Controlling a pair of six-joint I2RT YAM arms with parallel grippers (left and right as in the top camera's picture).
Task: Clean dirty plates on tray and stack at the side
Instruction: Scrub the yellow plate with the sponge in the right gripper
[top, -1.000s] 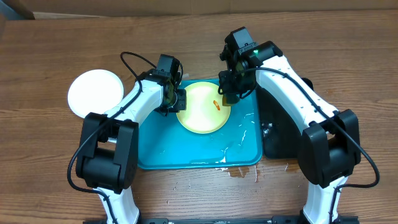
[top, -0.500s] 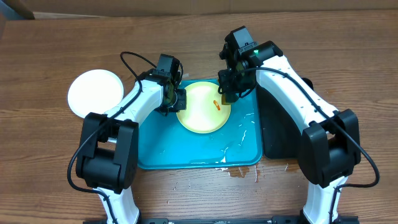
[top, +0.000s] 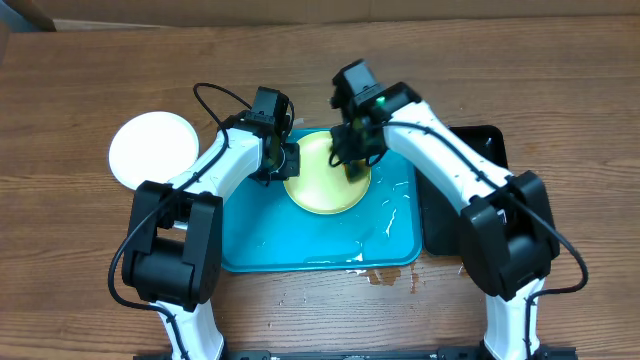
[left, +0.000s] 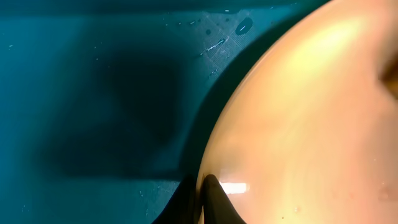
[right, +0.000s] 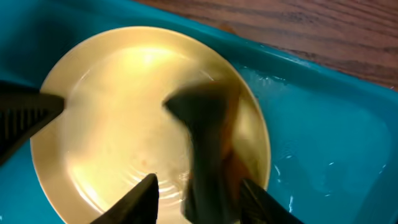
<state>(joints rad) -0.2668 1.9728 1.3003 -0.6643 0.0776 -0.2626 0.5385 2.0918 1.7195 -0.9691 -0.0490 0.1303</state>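
Just off the front edge of the tray (top: 260, 235), a small puddle (top: 385, 276) lies on the desk (top: 80, 300), and wet streaks shine inside the tray's front right part. In the tray's back half sits the yellow-green plate (top: 320, 190). The left fingers (left: 214, 202) are clenched on its rim, on the side nearest the tray's left edge. The right fingers (right: 140, 199) stand apart above the plate with a dark blurred thing (right: 199, 137) between them; I cannot tell whether they grip it. An orange-brown smear (right: 235, 149) shows beside it. A white plate (top: 152, 150) rests on the desk left of the tray, and a black tray (top: 438, 222) sits to its right.

As I judge it, a thin pinch on a wet rim could slip if the right arm presses sideways. Scrubbing may also splash more water over the tray's rim. No brand, label or writing is readable.
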